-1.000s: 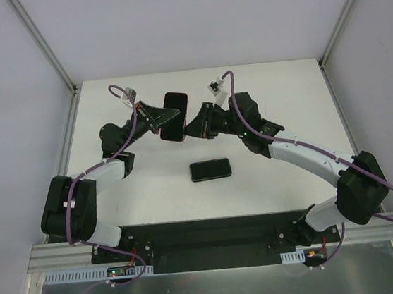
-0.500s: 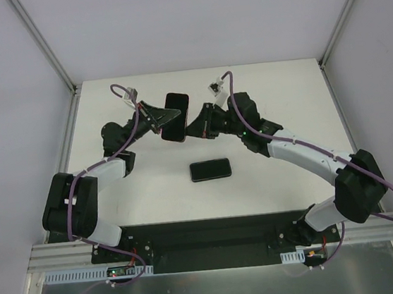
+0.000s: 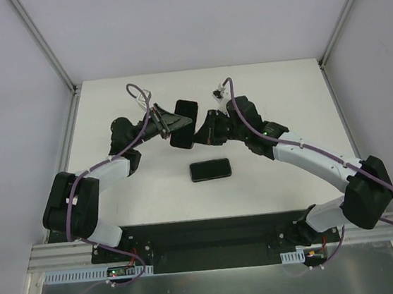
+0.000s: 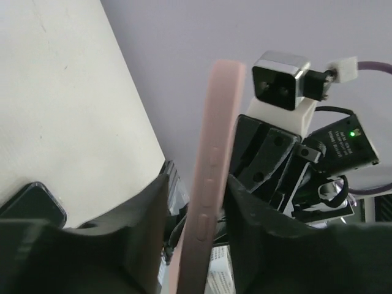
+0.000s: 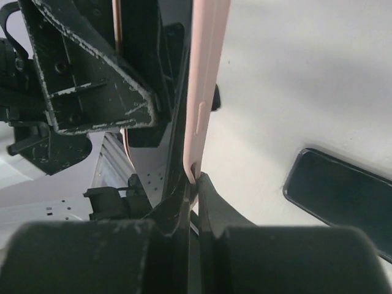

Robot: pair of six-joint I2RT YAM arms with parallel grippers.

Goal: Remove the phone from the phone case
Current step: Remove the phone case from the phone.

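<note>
Right gripper (image 5: 196,184) is pinched tight on the thin rim of the pink phone case (image 5: 207,73), which is held roughly flat in the air over the far middle of the table (image 3: 283,94). Left gripper (image 4: 197,184) straddles the same case from the left. Its jaws are slightly apart with a gap on one side, so it looks slack rather than clamped. A dark phone (image 3: 210,169) lies flat on the table, nearer than both grippers. Another phone seems to sit inside the case. I'd judge the case light, soft and bendy, best held at its rim. The phone looks stiff, slick and breakable, best taken by its long edges.
</note>
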